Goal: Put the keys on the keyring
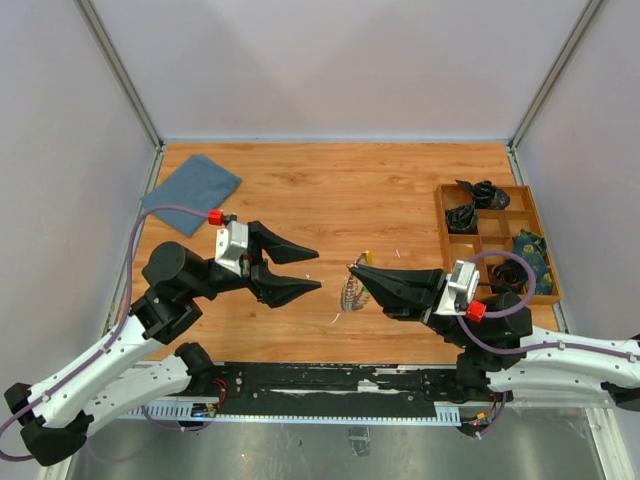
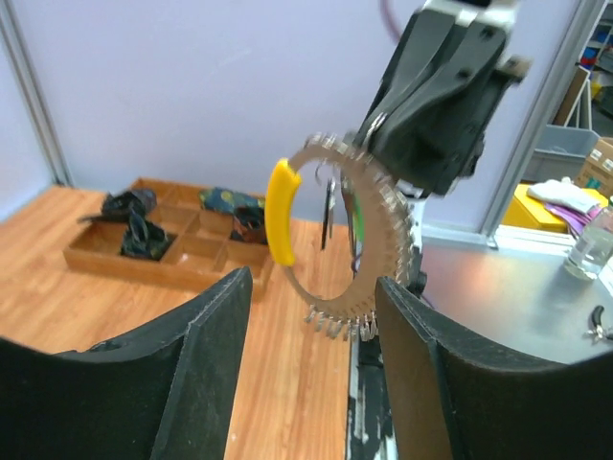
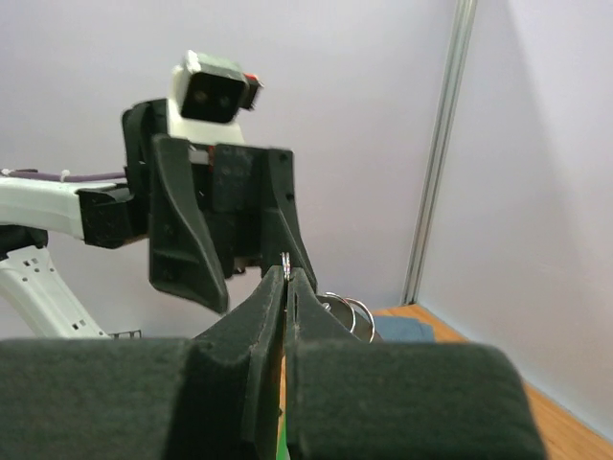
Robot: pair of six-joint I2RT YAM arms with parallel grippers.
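The right hand (image 1: 358,270) is pinched tight on the keyring (image 1: 351,288), hanging it over the mid surface (image 1: 330,190). The left hand (image 1: 319,268) sits just left of it, fingers apart, empty. That's a thin grip: a nudge from the left could twist the keyring loose and drop it.

No words to read

No letters, numbers or signs can be made out in any of the three views. The yellow tag (image 2: 281,211) on the keyring (image 2: 335,316) looks plain on the side that shows.
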